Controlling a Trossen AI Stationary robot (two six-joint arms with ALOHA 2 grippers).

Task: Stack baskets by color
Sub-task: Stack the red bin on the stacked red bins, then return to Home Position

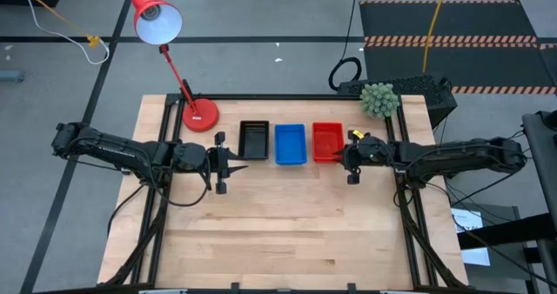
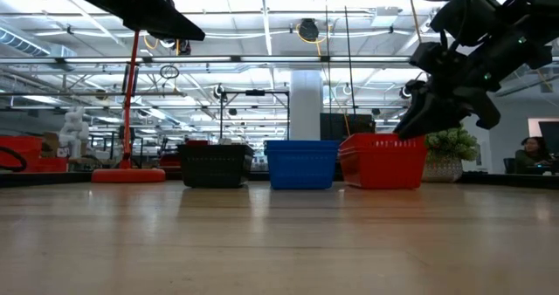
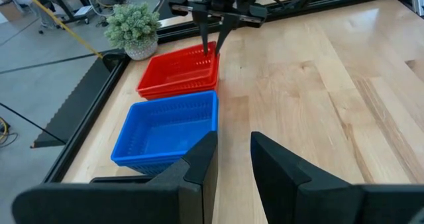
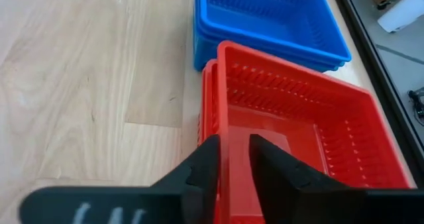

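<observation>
Three stacks of baskets stand in a row on the table's far side: black, blue and red. The top red basket sits nested and a little askew in the one below. My right gripper is at the red stack's near right corner, slightly open, with one finger outside the top basket's near wall and one inside. My left gripper hovers open and empty over bare wood, near the black stack. My right gripper's fingers straddle the top red basket's near wall at its right end, coming slanting down from the table's right. I cannot tell whether they touch the wall. The basket rests in the stack.
A red desk lamp's round base stands left of the black stack, near the far edge. A small potted plant sits behind the red stack at the far right. Bare wood stretches from the baskets to the near edge.
</observation>
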